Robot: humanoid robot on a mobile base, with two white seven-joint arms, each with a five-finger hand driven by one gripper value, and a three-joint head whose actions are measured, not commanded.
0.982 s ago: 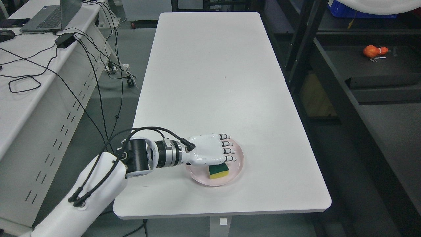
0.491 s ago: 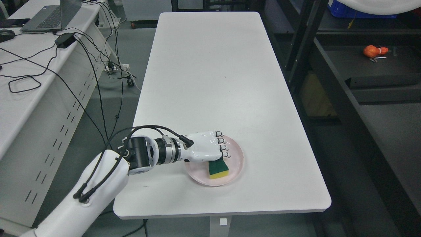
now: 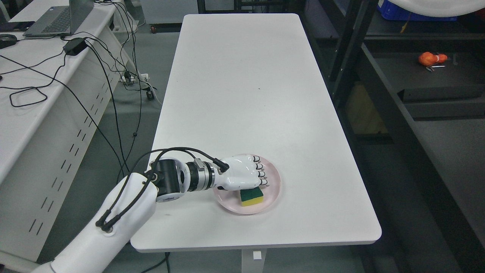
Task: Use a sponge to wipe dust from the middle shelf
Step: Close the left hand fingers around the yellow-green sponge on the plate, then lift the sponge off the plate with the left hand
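While the sponge lies on the plate, the left hand curls over it, grip unconfirmed; pickup is underway; next comes a firm clamp, then lifting.

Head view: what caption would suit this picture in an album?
The left robot hand reaches over a green-and-yellow sponge lying on a pink plate on a white table.

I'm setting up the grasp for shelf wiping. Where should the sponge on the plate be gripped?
Probably across the sponge's two long side faces, from above. It lies flat, green side up, on the shallow pink plate, so the sides are exposed. The left hand is above it.
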